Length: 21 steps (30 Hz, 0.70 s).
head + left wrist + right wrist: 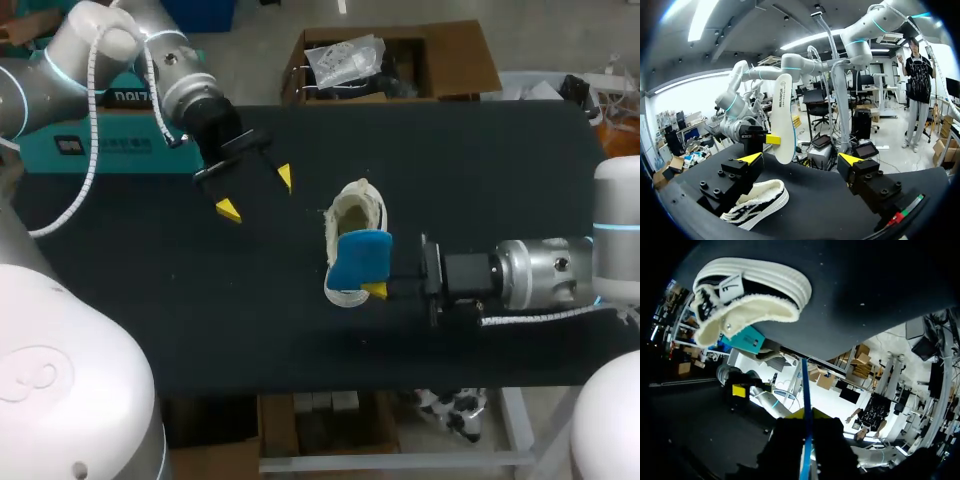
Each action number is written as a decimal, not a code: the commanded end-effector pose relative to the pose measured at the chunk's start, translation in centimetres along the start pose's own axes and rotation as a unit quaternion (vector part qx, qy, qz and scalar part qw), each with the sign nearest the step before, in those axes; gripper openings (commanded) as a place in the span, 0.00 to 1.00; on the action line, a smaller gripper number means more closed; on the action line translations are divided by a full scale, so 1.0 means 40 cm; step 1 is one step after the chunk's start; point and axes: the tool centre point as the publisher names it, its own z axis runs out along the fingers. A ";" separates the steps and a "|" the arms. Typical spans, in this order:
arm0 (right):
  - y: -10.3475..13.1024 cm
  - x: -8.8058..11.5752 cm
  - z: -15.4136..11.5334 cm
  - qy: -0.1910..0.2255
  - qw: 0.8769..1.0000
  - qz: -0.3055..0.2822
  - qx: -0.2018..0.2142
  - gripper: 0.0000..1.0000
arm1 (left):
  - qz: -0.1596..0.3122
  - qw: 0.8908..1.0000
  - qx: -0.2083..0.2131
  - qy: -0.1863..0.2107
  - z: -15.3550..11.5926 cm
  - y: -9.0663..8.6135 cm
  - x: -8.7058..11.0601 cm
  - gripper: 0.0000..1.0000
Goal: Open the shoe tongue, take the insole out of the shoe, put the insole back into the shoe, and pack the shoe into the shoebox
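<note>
Blue insole (360,258), pinched at its edge by the right gripper (378,290) over the shoe (355,205) on the table (480,160), may bend and miss the opening, since the spread left gripper (257,192) hangs apart and steadies nothing.
</note>
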 end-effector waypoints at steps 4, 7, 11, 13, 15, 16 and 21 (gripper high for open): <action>0.007 -0.008 0.000 0.011 1.000 -0.001 0.003 0.00 | -0.020 0.983 -0.075 -0.168 0.073 -0.019 0.008 1.00; 0.007 -0.008 0.000 0.011 1.000 -0.001 0.003 0.00 | -0.020 0.983 -0.075 -0.168 0.073 -0.019 0.008 1.00; 0.007 -0.008 0.000 0.011 1.000 -0.001 0.003 0.00 | -0.019 0.983 -0.076 -0.168 0.082 -0.018 0.005 1.00; 0.017 0.002 0.014 0.011 1.000 -0.010 0.001 0.00 | -0.013 0.981 -0.080 -0.176 0.100 -0.011 0.000 1.00; 0.026 0.009 0.021 0.017 1.000 -0.018 -0.006 0.00 | -0.010 0.981 -0.081 -0.178 0.116 -0.005 -0.004 1.00; 0.030 0.011 0.024 0.018 1.000 -0.022 -0.006 0.00 | -0.009 0.980 -0.079 -0.181 0.120 -0.002 -0.007 1.00; 0.047 0.027 0.041 0.040 0.998 -0.032 -0.029 0.00 | -0.008 0.973 -0.087 -0.212 0.141 0.009 -0.015 1.00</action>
